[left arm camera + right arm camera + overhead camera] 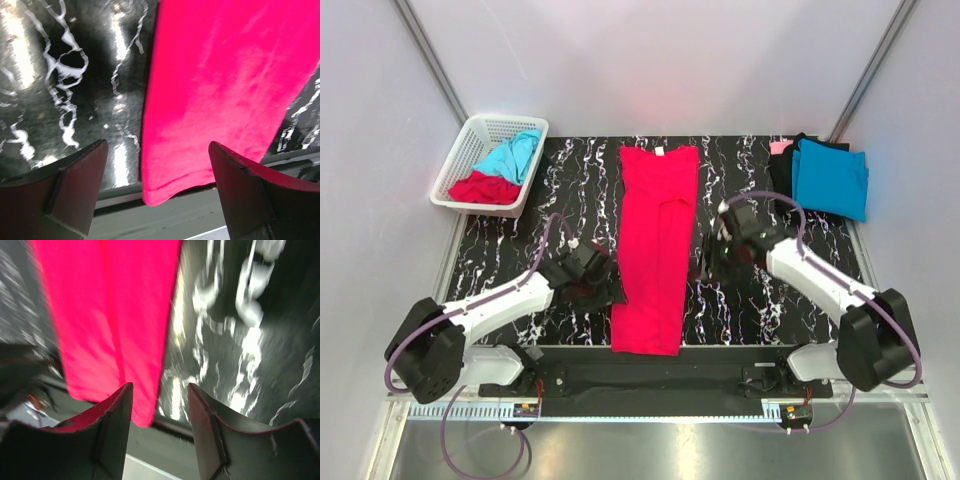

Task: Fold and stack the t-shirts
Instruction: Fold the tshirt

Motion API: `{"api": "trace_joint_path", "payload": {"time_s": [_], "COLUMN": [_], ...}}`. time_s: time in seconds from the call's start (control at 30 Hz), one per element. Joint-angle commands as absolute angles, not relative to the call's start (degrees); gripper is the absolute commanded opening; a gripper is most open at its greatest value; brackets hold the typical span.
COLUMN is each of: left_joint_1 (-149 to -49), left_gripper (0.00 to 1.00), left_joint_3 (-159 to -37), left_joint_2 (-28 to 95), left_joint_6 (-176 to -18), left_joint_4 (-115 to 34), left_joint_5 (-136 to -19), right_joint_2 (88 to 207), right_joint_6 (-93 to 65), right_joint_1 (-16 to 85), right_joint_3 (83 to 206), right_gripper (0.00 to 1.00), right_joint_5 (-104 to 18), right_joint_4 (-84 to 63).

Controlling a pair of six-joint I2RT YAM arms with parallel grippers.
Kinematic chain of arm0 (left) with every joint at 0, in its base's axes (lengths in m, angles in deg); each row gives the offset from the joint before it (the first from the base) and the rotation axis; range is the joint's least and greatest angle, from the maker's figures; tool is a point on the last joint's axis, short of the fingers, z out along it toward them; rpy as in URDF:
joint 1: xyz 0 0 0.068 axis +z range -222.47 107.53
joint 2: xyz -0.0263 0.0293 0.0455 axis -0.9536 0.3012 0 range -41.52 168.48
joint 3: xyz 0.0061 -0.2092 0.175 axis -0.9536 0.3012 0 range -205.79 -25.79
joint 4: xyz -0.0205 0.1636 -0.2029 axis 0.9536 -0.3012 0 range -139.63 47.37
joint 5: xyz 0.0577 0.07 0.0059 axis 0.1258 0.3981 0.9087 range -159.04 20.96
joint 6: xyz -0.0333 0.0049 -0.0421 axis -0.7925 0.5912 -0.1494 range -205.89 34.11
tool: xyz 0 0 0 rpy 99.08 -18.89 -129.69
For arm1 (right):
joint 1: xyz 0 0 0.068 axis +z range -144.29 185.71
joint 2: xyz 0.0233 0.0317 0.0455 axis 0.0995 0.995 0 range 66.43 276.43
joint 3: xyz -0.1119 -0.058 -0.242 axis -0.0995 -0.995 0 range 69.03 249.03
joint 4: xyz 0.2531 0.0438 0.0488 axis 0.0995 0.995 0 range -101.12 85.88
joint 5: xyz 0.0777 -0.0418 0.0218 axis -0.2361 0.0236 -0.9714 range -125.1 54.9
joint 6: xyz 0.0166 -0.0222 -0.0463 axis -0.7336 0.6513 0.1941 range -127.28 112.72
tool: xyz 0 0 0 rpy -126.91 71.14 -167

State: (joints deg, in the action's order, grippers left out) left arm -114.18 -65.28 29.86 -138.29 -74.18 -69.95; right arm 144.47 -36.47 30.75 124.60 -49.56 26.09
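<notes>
A crimson red t-shirt (655,245) lies folded into a long narrow strip down the middle of the black marbled table, its hem hanging a little over the near edge. It also shows in the left wrist view (220,90) and in the right wrist view (110,315). My left gripper (605,282) is open and empty just left of the strip's lower part. My right gripper (705,262) is open and empty just right of it. A stack of folded shirts sits at the back right: a turquoise one (830,177) on black and pale pink ones.
A white lattice basket (470,140) at the back left holds a turquoise shirt (512,155) and a red shirt (482,187). The table's near edge (650,352) runs below the red strip, with the arm bases in front of it. Grey walls enclose the table.
</notes>
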Motion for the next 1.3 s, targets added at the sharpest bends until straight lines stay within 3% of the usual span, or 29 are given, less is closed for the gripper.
{"api": "trace_joint_path", "payload": {"time_s": [0.0,0.3,0.63,0.9,1.0,1.03,1.17,1.27], "left_joint_1": [-114.13,-115.53,-119.83,-123.09,-123.97,-124.23,-125.99,-126.87], "left_gripper": [0.88,0.87,0.86,0.84,0.73,0.59,0.36,0.25], "left_joint_3": [-64.21,-55.17,-46.37,-45.92,-46.97,-47.15,-48.82,-50.14], "left_joint_2": [30.11,23.28,12.72,13.58,15.34,15.70,16.93,17.11], "left_joint_6": [-140.03,-143.54,-150.84,-153.48,-153.65,-153.92,-154.71,-155.06], "left_joint_4": [-66.99,-63.28,-65.31,-66.01,-66.27,-66.28,-67.15,-69.26], "left_joint_5": [-71.75,-77.74,-74.31,-73.43,-73.34,-73.26,-72.38,-71.59], "right_joint_2": [139.56,131.11,140.76,147.72,148.16,147.73,145.36,143.60], "right_joint_6": [-43.22,-53.24,-63.87,-67.75,-69.77,-70.64,-72.06,-72.59], "right_joint_1": [35.06,46.91,61.86,67.23,68.73,69.16,69.61,69.52], "right_joint_3": [117.04,104.46,101.29,102.34,101.90,101.55,100.06,99.62], "right_gripper": [0.55,0.57,0.58,0.57,0.55,0.54,0.53,0.53], "right_joint_5": [-45.21,-44.94,-38.97,-36.34,-35.46,-35.37,-33.35,-32.21], "right_joint_4": [21.75,16.39,9.01,4.35,4.26,4.26,4.96,6.80]}}
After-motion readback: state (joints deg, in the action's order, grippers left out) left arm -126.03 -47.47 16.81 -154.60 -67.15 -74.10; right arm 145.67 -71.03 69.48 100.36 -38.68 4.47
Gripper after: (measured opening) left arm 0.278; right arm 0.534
